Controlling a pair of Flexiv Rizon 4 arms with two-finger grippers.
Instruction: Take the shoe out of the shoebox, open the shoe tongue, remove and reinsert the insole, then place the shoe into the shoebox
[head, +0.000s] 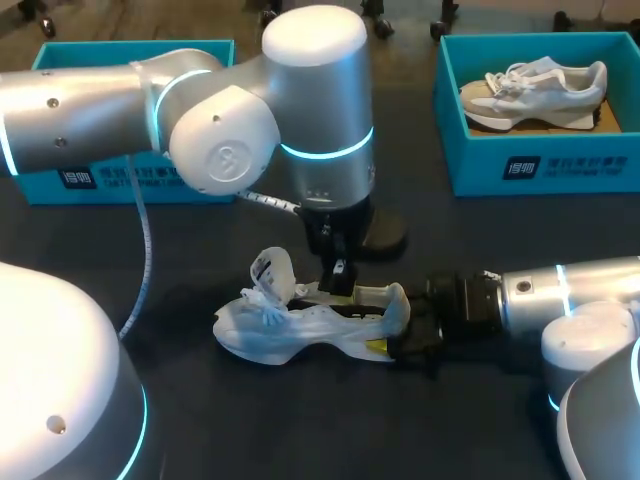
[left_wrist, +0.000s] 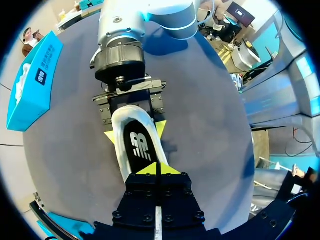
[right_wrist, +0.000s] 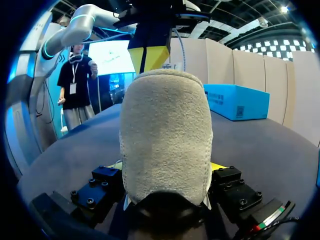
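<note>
Jaws of left gripper pressed together directly over black printed insole, grip on it uncertain; white mesh sneaker below, upright on dark table; heel pinched by right gripper, long axis running left to right, toe at the left.

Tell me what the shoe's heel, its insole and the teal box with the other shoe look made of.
White lace-up shoe, at the heel: fuzzy, matte nap, likely suede or a fleecy textile. Black printed insole: smooth fabric face; the core is unseen. Teal open shoebox: stiff flat matte walls, looks like cardboard.
</note>
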